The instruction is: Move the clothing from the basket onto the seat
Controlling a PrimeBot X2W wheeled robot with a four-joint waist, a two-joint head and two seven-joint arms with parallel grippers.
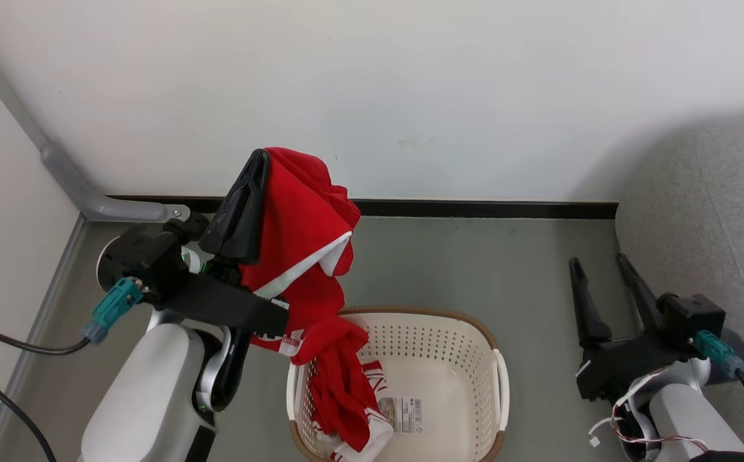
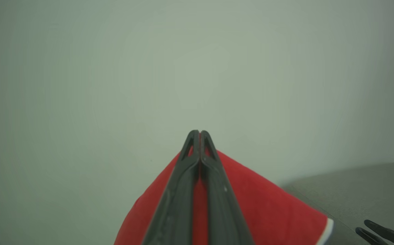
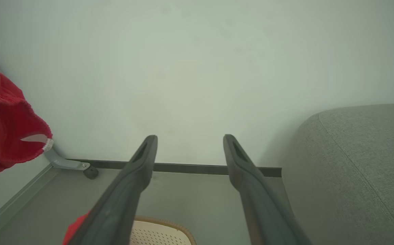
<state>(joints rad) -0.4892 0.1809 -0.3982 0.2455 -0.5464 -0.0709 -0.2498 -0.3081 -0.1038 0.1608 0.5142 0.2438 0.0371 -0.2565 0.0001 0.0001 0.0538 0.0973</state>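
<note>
Half-lifted only: raise the clothing (image 1: 304,224), clamped in the shut left gripper (image 1: 260,160) with its tail hanging in the basket (image 1: 439,346), clear of the rim, then bring the empty, wide-spread right gripper (image 1: 598,262) over to close on the clothing before the left lets go.

The head camera looks down at the basket (image 1: 449,343); both wrist cameras face the wall (image 2: 197,68), sharing the clothing (image 2: 268,204).

Soft, even light made the head view bright, with a broad faint shadow on the wall (image 1: 635,160) beside the seat (image 1: 718,212). Both wrist views were dimmer, greenish and darkened toward their corners; the clothing (image 2: 268,204) close to the left wrist camera looked blurred.
</note>
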